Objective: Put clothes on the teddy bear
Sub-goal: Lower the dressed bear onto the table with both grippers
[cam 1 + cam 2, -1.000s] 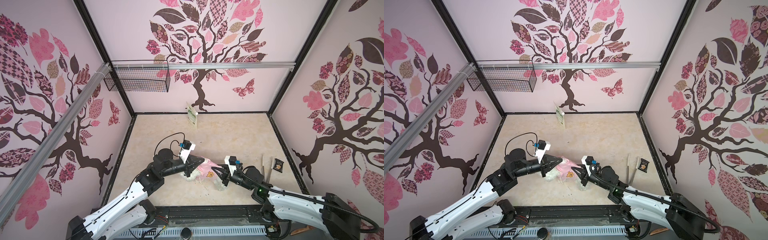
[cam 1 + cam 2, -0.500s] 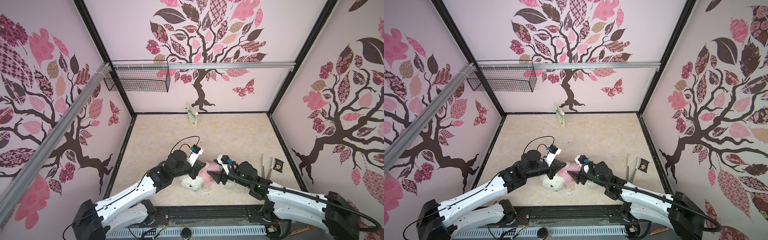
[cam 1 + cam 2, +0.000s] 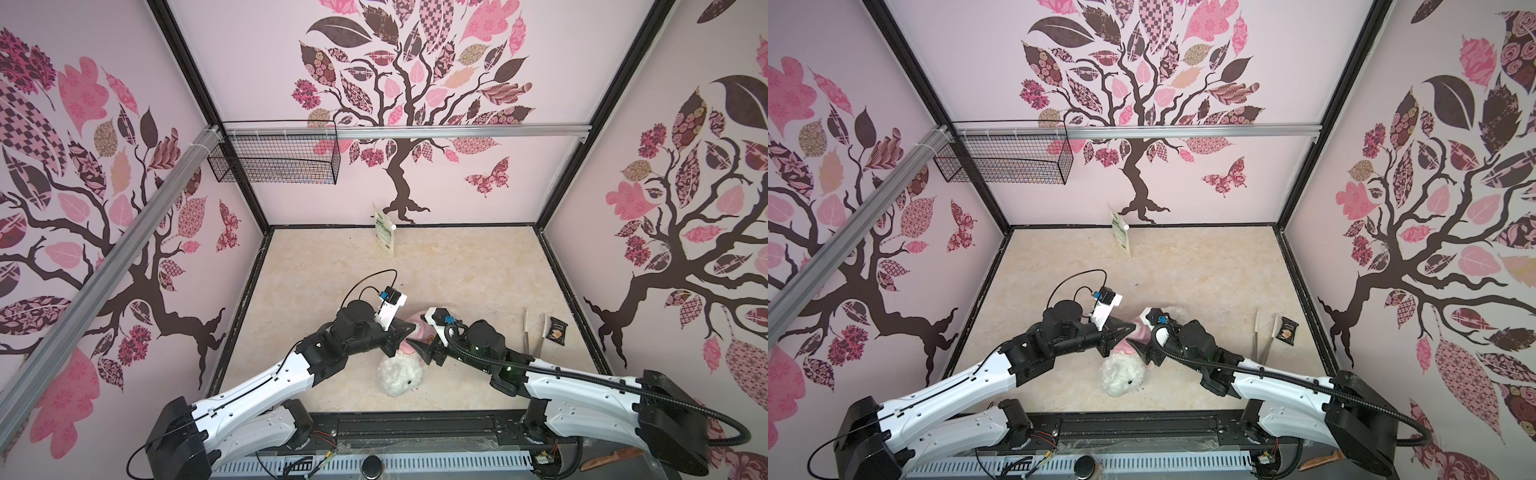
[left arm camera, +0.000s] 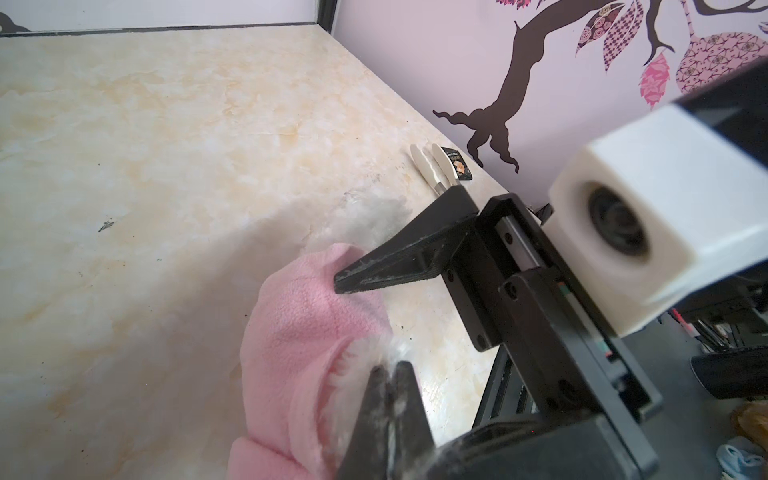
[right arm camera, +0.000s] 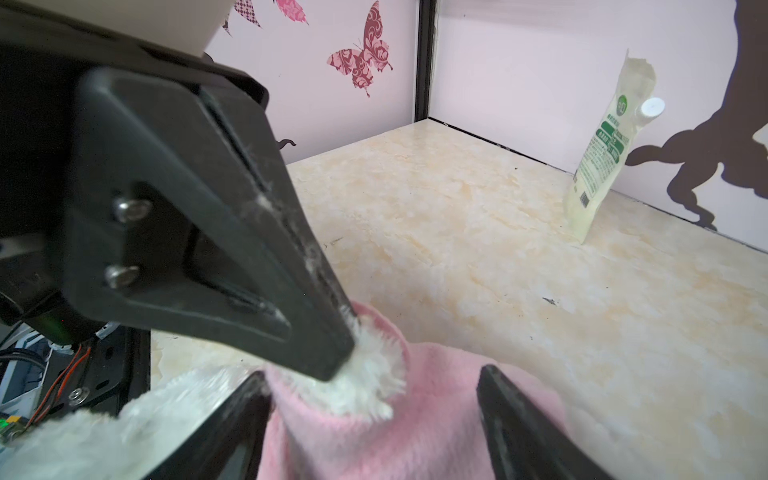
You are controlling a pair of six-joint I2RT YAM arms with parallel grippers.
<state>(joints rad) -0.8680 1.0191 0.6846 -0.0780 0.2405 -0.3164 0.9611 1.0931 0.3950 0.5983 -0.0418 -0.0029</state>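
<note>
Comparing w/ the frames a moment back: right pincer (image 5: 374,419), then closed at the pink top (image 5: 415,415), is now seen spread wide, jaws standing either side of the pink sleeve w/o gripping it. Left pincer (image 5: 338,361) is clamped shut at the white furry paw poking out of the sleeve cuff. Both arms have been shifted toward counter (image 3: 457,270) centre. Judged: an arm has been pulled through its sleeve; right side freed for re-grip, so dressing is partly done, not complete.

Teddy bear (image 3: 399,374) is lying near the counter's front edge, between both pincers; head is bare, white curly fur, dark eye visible; torso is covered in pink.
</note>
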